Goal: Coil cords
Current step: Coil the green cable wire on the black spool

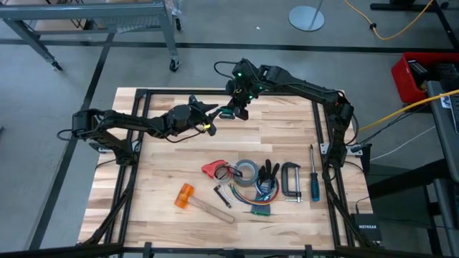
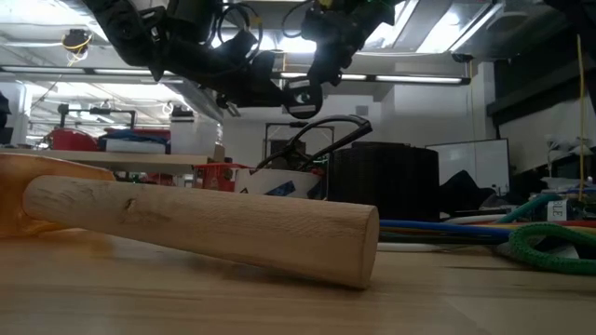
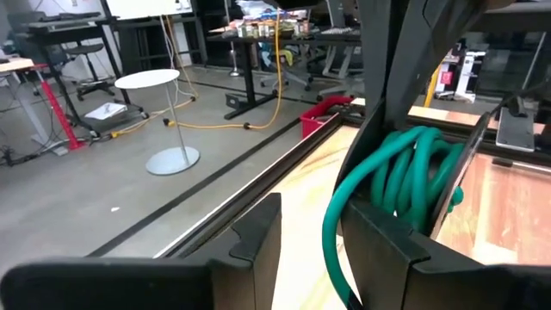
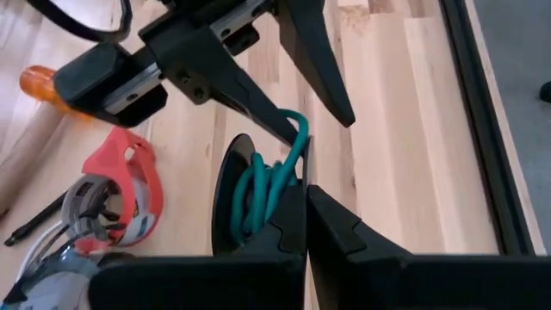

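Observation:
The cord is a teal-green cord wound into a small coil (image 4: 258,194), also seen in the left wrist view (image 3: 405,176). It hangs in the air over the table's far middle (image 1: 226,113). My right gripper (image 4: 306,196) is shut on its holder, slanting down from the far right (image 1: 239,107). My left gripper (image 3: 318,237) comes in level from the left (image 1: 213,111). It is open, its two fingers spread on either side of the coil's upper loop (image 4: 297,129). My right gripper pinches the thin black side of the coil's holder between its two shut fingers, slanting down from above. The coil hangs below and beside the fingertips, clear of the table. My left gripper has one finger (image 3: 387,241) right next to the coil; whether it touches I cannot tell.
On the near half of the table lie a hammer with an orange head (image 1: 186,195), a red tape dispenser (image 1: 213,169), a grey tape roll (image 1: 246,170), a clamp (image 1: 290,179), a screwdriver (image 1: 313,179) and a bundle of coloured wires (image 1: 259,206). Bare wood lies under the grippers.

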`<action>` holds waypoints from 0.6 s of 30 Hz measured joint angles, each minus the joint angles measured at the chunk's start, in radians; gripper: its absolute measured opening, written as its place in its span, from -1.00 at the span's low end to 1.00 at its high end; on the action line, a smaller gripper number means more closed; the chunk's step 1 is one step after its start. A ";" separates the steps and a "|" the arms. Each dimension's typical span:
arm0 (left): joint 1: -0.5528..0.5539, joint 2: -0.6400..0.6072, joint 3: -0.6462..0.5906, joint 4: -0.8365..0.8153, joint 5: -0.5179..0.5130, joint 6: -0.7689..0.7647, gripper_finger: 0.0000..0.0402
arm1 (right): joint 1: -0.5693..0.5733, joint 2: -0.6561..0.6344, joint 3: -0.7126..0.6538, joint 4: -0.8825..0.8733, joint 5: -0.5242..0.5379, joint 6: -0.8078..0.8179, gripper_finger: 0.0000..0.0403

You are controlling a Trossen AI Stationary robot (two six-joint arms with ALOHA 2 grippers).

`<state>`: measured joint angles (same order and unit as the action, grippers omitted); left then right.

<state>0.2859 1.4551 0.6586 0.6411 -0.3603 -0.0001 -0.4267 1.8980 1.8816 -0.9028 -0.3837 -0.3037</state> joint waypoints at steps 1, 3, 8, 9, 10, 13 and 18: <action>0.000 0.000 0.000 0.000 0.000 0.000 -0.43 | 0.000 0.000 0.000 -0.003 -0.003 -0.010 -1.00; 0.000 0.000 0.000 -0.002 0.024 0.000 -0.43 | 0.000 0.000 0.000 -0.009 -0.029 -0.023 -1.00; 0.002 0.000 0.000 -0.001 0.181 0.045 -0.43 | 0.001 0.000 0.000 -0.017 -0.105 -0.046 -1.00; 0.002 0.000 0.000 -0.001 0.200 0.049 -0.43 | 0.002 0.000 0.000 -0.018 -0.107 -0.046 -1.00; 0.002 0.000 0.000 -0.001 0.208 0.052 -0.43 | 0.002 0.000 0.000 -0.017 -0.107 -0.046 -1.00; 0.003 0.000 0.000 0.000 0.214 0.050 -0.43 | 0.002 0.000 0.000 -0.003 -0.108 -0.046 -1.00; 0.002 0.000 0.000 0.002 0.233 0.062 -0.54 | 0.002 0.000 0.000 0.016 -0.143 -0.046 -1.00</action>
<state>0.2882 1.4548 0.6586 0.6430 -0.1269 0.0617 -0.4248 1.8980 1.8812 -0.8864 -0.5262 -0.3500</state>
